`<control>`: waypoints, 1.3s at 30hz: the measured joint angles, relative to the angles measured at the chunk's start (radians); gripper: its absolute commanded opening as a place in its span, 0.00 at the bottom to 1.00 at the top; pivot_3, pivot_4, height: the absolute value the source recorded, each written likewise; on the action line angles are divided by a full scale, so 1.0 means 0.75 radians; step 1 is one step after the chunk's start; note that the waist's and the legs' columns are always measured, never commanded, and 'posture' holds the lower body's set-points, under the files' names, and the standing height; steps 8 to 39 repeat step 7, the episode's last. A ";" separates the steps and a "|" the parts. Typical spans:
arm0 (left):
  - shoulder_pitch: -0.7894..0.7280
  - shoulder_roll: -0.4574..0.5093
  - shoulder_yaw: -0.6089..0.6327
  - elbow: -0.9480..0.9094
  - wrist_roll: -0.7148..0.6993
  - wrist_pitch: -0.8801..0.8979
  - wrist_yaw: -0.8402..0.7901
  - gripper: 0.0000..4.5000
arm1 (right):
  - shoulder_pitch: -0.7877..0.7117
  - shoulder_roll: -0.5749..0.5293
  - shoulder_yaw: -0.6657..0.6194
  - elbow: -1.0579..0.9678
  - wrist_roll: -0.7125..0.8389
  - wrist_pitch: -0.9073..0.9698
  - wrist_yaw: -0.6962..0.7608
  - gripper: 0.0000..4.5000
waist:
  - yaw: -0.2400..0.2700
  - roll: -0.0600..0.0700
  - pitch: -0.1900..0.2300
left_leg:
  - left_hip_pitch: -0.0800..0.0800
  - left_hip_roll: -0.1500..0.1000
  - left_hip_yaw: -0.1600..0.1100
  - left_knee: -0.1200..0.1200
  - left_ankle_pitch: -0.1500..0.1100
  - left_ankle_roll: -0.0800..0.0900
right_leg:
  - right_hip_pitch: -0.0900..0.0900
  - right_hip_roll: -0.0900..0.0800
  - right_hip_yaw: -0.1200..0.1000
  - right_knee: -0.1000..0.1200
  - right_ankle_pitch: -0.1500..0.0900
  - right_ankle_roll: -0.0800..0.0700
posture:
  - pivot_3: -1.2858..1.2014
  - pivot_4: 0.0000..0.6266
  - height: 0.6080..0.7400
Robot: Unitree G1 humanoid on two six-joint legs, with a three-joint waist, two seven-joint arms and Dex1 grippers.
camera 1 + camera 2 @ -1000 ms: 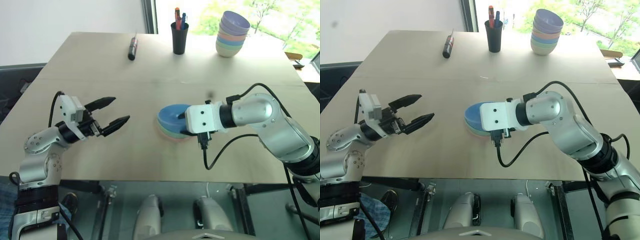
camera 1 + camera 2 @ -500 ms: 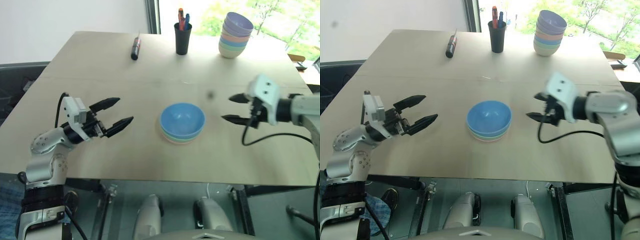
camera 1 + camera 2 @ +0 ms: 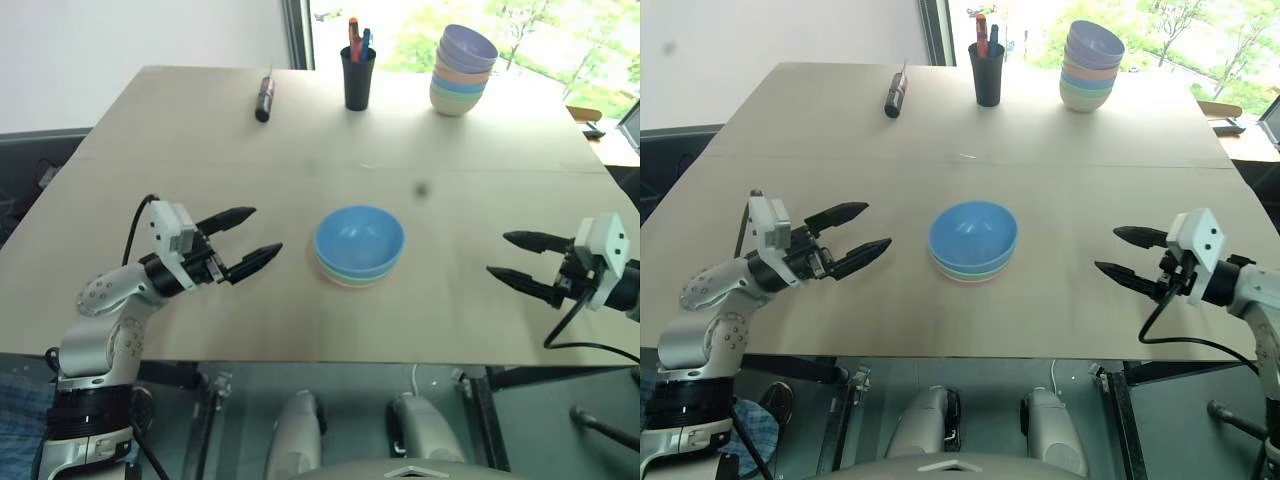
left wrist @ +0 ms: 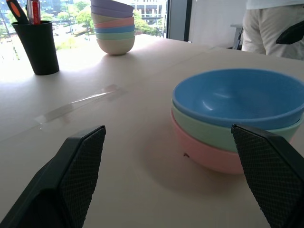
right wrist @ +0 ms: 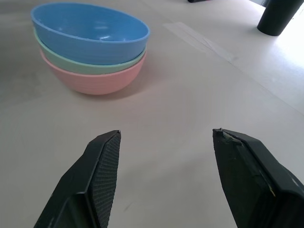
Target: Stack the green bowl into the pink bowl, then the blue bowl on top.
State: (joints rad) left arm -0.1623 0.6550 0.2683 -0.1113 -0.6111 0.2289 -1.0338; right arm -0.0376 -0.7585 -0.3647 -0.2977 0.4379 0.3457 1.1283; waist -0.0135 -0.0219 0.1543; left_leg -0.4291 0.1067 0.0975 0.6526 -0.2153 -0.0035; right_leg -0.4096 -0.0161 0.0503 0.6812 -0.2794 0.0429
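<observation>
Right pincer (image 3: 520, 258) has pulled away from the stack toward the counter's right edge since a sec ago, when it was over the blue bowl; now it hangs near that edge, jaws spread, holding nothing. Left pincer (image 3: 248, 238) has barely shifted, sits nearer the counter's (image 3: 180, 160) left side w/ jaws wide apart, empty, tips aimed at the stack. Blue bowl (image 3: 359, 238) sits on top, nested in the green bowl (image 5: 85, 62), which sits in the pink bowl (image 5: 95, 80); stack rests mid-counter, a bit toward the front edge, well apart from both pincers. Looks done by my read: order matches the task, rims look about level in both wrist views. Risks from here are mostly self-inflicted: either arm sweeping back inward could clip the stack and slide it or knock the blue bowl out, since light plastic bowls prob. shift easily on the smooth top. Left pincer points straight at it, so any fwd drift is the likelier culprit. Back edge items, i.e. pastel bowl stack (image 3: 463, 70), black pen cup (image 3: 358, 77) and a dark marker-like tool (image 3: 265, 97), are well clear, low risk.
</observation>
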 measured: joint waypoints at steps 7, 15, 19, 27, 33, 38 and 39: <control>0.000 -0.003 0.028 -0.045 -0.065 0.039 0.041 1.00 | 0.018 -0.020 -0.001 0.004 0.032 -0.013 0.001 0.72 | 0.002 0.000 0.000 | 0.000 0.000 -0.001 0.000 0.000 0.000 | 0.000 0.000 0.000 0.000 0.000 0.000 | 0.52 0.24 1.00; 0.000 -0.003 0.028 -0.045 -0.065 0.039 0.041 1.00 | 0.018 -0.020 -0.001 0.004 0.032 -0.013 0.001 0.72 | 0.002 0.000 0.000 | 0.000 0.000 -0.001 0.000 0.000 0.000 | 0.000 0.000 0.000 0.000 0.000 0.000 | 0.52 0.24 1.00; 0.000 -0.003 0.028 -0.045 -0.065 0.039 0.041 1.00 | 0.018 -0.020 -0.001 0.004 0.032 -0.013 0.001 0.72 | 0.002 0.000 0.000 | 0.000 0.000 -0.001 0.000 0.000 0.000 | 0.000 0.000 0.000 0.000 0.000 0.000 | 0.52 0.24 1.00; 0.000 -0.003 0.028 -0.045 -0.065 0.039 0.041 1.00 | 0.018 -0.020 -0.001 0.004 0.032 -0.013 0.001 0.72 | 0.002 0.000 0.000 | 0.000 0.000 -0.001 0.000 0.000 0.000 | 0.000 0.000 0.000 0.000 0.000 0.000 | 0.52 0.24 1.00; 0.000 -0.003 0.028 -0.045 -0.065 0.039 0.041 1.00 | 0.018 -0.020 -0.001 0.004 0.032 -0.013 0.001 0.72 | 0.002 0.000 0.000 | 0.000 0.000 -0.001 0.000 0.000 0.000 | 0.000 0.000 0.000 0.000 0.000 0.000 | 0.52 0.24 1.00; 0.000 -0.003 0.028 -0.045 -0.065 0.039 0.041 1.00 | 0.018 -0.020 -0.001 0.004 0.032 -0.013 0.001 0.72 | 0.002 0.000 0.000 | 0.000 0.000 -0.001 0.000 0.000 0.000 | 0.000 0.000 0.000 0.000 0.000 0.000 | 0.52 0.24 1.00; 0.000 -0.003 0.028 -0.045 -0.065 0.039 0.041 1.00 | 0.018 -0.020 -0.001 0.004 0.032 -0.013 0.001 0.72 | 0.002 0.000 0.000 | 0.000 0.000 -0.001 0.000 0.000 0.000 | 0.000 0.000 0.000 0.000 0.000 0.000 | 0.52 0.24 1.00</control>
